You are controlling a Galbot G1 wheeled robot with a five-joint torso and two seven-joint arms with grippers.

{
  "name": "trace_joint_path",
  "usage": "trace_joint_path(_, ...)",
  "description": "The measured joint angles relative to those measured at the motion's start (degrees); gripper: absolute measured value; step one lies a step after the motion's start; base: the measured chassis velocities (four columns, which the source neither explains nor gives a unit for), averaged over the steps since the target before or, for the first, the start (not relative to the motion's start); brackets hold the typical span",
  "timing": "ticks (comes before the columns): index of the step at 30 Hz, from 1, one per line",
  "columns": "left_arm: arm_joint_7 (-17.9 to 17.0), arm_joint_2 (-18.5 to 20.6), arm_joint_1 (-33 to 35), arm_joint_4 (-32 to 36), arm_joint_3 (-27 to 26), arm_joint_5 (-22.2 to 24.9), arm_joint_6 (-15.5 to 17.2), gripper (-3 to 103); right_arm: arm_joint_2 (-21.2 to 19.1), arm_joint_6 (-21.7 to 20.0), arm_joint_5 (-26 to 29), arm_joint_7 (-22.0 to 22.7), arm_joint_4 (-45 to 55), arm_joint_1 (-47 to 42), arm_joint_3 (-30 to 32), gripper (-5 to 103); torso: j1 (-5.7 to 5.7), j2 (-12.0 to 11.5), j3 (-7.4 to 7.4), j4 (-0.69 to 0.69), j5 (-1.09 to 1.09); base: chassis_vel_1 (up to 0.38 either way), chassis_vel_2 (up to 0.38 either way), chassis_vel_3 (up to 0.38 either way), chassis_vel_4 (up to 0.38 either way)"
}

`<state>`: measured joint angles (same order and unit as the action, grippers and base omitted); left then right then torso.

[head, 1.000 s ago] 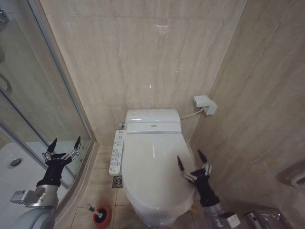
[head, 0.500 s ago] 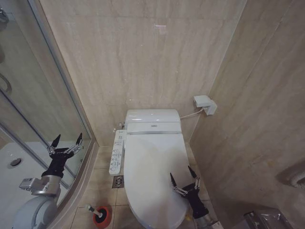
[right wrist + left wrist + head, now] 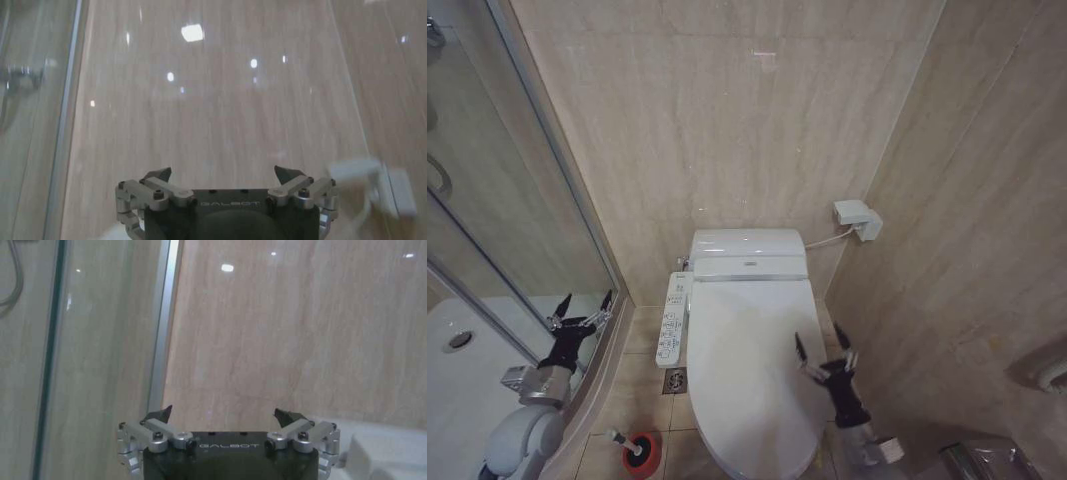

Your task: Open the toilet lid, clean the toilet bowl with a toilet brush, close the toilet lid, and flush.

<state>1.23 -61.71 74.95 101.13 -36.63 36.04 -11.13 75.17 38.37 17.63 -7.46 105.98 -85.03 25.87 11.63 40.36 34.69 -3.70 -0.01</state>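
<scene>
Glossy white oval plastic toilet lid lies shut over the bowl against the beige tiled wall. Right gripper hovers at its right edge, jaws spread empty; left gripper likewise gapes beside the glass shower door.

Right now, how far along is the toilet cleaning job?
Nothing looks done yet: the toilet lid is down, covering the bowl. The toilet brush sits in its red holder on the floor. In hand: the right pincer is open above the lid's right edge, gripping nothing; the left pincer is open by the shower glass. Left: opening, brushing, closing, flushing.
</scene>
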Motion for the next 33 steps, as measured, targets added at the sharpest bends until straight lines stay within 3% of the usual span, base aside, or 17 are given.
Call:
trace_joint_path(6, 2.6, 0.73, -2.18, -3.93, 0.08, -0.11, -1.24, 100, -1.32, -1.56, 1.71, -0.05, 3.49, 1.67, 0.31, 100, 0.0, 0.0, 0.0, 0.07, 0.01, 0.0, 0.0, 0.0, 0.0)
trace_joint_path(9, 6.74, 1.93, -7.4, -10.0, 3.74, 0.45, -4.44, 102, -0.71, -1.64, 1.9, -0.13, 3.46, 2.13, 0.48, 100, 0.0, 0.0, 0.0, -0.01, 0.01, 0.0, 0.0, 0.0, 0.0)
trace_joint_path(14, 11.09, 2.54, -14.09, -16.83, 8.18, 2.58, -7.84, 102, 0.7, -1.72, 1.87, -0.18, 2.47, 3.01, 0.09, 100, 0.0, 0.0, 0.0, 0.02, 0.0, 0.0, 0.0, 0.0, 0.0)
trace_joint_path(16, 12.11, 2.52, -16.25, -18.9, 9.24, 3.1, -8.32, 102, 1.12, -1.75, 1.87, -0.22, 2.11, 3.23, 0.0, 100, 0.0, 0.0, 0.0, 0.05, 0.02, 0.0, 0.0, 0.0, 0.0)
trace_joint_path(17, 12.78, 2.4, -18.14, -20.65, 10.17, 3.43, -8.54, 94, 1.53, -1.77, 1.86, -0.23, 1.81, 3.33, -0.03, 100, 0.0, 0.0, 0.0, 0.04, 0.02, 0.0, 0.0, 0.0, 0.0)
trace_joint_path(33, 17.53, -2.23, -35.83, -38.12, 18.46, 2.37, -8.91, 94, 5.24, -1.8, 1.81, 0.02, -0.04, 3.38, 0.68, 100, -0.01, 0.0, 0.0, 0.04, 0.02, 0.0, 0.0, 0.0, 0.0)
